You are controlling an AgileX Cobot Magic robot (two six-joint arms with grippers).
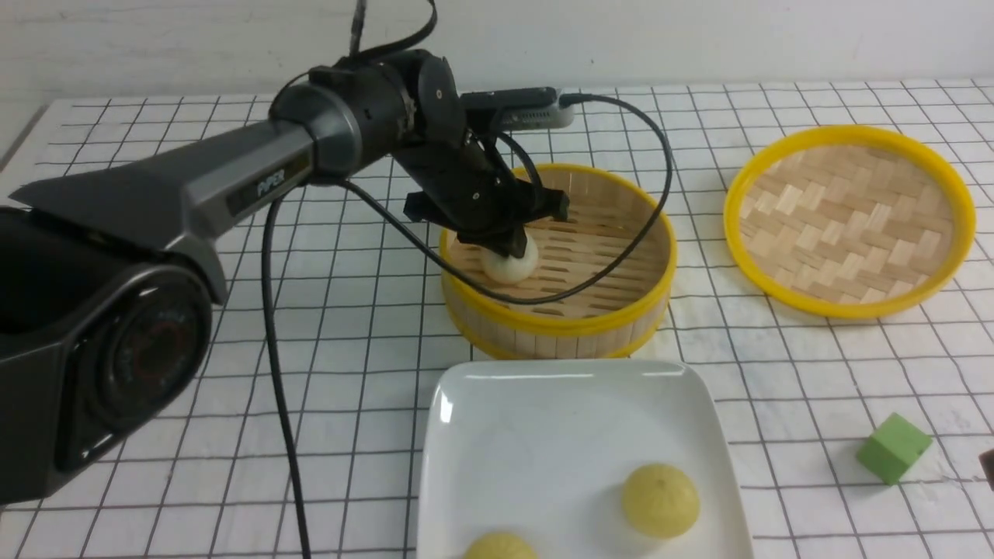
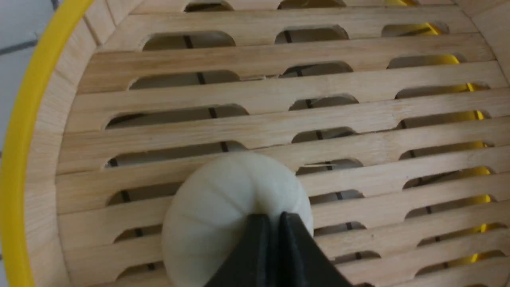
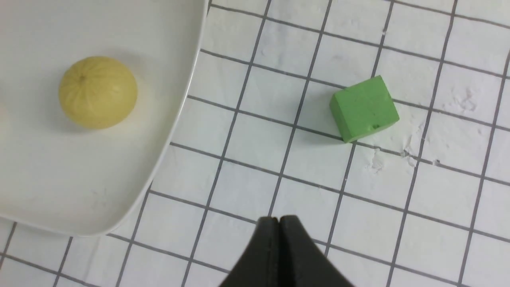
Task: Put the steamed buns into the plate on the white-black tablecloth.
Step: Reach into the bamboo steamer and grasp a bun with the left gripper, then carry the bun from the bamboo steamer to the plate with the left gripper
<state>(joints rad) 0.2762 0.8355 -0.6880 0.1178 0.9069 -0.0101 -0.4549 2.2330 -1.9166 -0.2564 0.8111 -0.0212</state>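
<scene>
An off-white steamed bun (image 1: 509, 266) lies inside the bamboo steamer basket (image 1: 559, 322) and shows close up in the left wrist view (image 2: 223, 207). My left gripper (image 1: 512, 250) is shut, its joined tips (image 2: 277, 215) right over the bun's top. Whether they touch it I cannot tell. Two pale yellow buns (image 1: 660, 500) (image 1: 501, 546) lie in the white plate (image 1: 543, 435) on the white-black tablecloth (image 1: 349, 349). My right gripper (image 3: 279, 218) is shut and empty above the cloth beside the plate (image 3: 59, 179), where one yellow bun (image 3: 98, 92) shows.
A round yellow-rimmed bamboo lid (image 1: 848, 221) lies at the back right. A green cube (image 1: 893, 448) sits on the cloth right of the plate and also shows in the right wrist view (image 3: 364, 108). The left arm's black cable (image 1: 276, 373) hangs down to the cloth.
</scene>
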